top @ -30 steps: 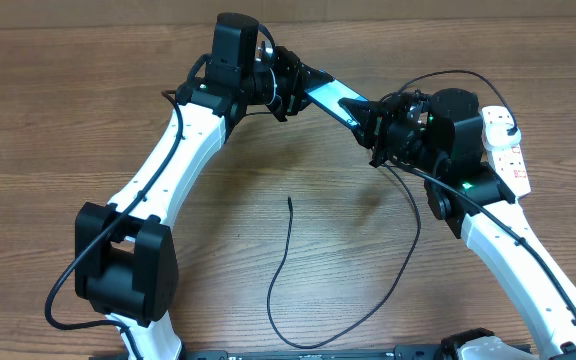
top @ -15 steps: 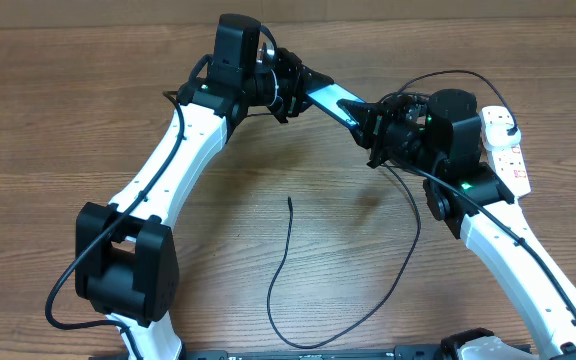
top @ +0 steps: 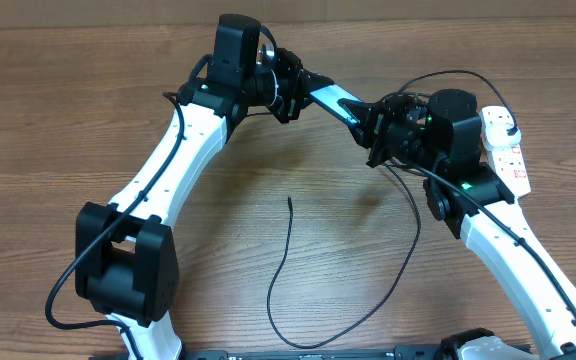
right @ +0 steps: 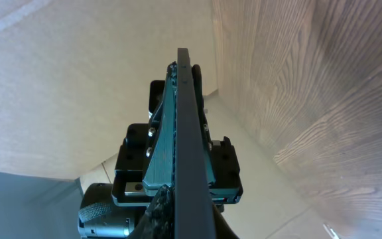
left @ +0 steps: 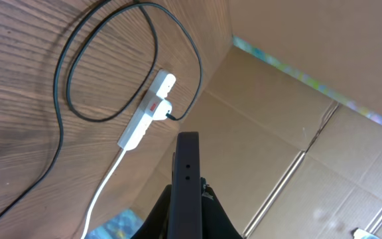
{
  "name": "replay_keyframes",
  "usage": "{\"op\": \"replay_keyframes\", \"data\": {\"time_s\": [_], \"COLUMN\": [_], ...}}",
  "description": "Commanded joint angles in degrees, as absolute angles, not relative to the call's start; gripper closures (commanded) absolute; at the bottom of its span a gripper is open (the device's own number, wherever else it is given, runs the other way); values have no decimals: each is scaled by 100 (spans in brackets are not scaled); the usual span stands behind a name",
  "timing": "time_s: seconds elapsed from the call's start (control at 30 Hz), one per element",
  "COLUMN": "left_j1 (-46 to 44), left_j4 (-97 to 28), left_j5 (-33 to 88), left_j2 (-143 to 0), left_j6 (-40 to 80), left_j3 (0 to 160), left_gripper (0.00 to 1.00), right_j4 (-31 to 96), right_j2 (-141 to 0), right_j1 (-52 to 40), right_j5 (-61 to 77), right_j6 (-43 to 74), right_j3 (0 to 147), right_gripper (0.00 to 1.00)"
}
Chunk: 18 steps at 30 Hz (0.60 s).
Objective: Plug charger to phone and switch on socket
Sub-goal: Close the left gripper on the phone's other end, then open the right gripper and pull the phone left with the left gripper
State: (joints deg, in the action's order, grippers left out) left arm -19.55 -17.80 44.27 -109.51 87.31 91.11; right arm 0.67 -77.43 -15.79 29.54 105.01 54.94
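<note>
One brown wooden table (top: 68, 120) carried everything. There were two white-and-black robot arms, the left arm (top: 183, 150) and the right arm (top: 528, 275). There were also two black two-finger grippers, the left gripper (top: 298, 88) and the right gripper (top: 370, 125). Between them was a single slim rectangular phone with dark edges and a teal screen (top: 330, 100). One white elongated plastic power strip (top: 505, 150) lay by the table's right edge, toward the far right corner; its red markings were too small to count. One long thin black charger cable (top: 280, 262) had one free tip near the table's middle and one black plug (left: 169, 115) at the strip. One white lead (left: 105, 189) left the strip.
</note>
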Motion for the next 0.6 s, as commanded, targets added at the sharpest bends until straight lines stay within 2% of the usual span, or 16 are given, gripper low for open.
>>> {"op": "replay_keyframes", "data": {"time_s": [0.0,0.17,0.23,0.27,0.3,0.43,0.57], "left_j1": [-2067,-2064,-2064,-2040,-2001,-1844,-1597], "left_j4": [-1774,-1774,-1774,-1772,-1780,-1806,-1999], "left_j5": [4438,4447,4453,4460,4460,4536,4770], "left_j2": [-10930,-10930,-10930,-10930,-10930,-10930,-10930], "left_j6": [8484,8475,8442,8390,8348,8158,7990], "left_j3": [9083,9083,9083,9083,9083,9083,9083], "left_gripper": [96,96,95,95,96,96,96], "right_j4": [-12,-12,-12,-12,-10,-10,10], "right_j2": [-7675,-7675,-7675,-7675,-7675,-7675,-7675], "right_j1": [-1656,-1656,-1656,-1656,-1656,-1649,-1649], "right_j5": [3157,3159,3159,3164,3203,3341,3433], "right_j6": [10239,10195,10149,9926,9760,9603,9271], "right_j3": [5623,5623,5623,5623,5623,5623,5623], "right_gripper": [79,42,32,20,13,2,0]}}
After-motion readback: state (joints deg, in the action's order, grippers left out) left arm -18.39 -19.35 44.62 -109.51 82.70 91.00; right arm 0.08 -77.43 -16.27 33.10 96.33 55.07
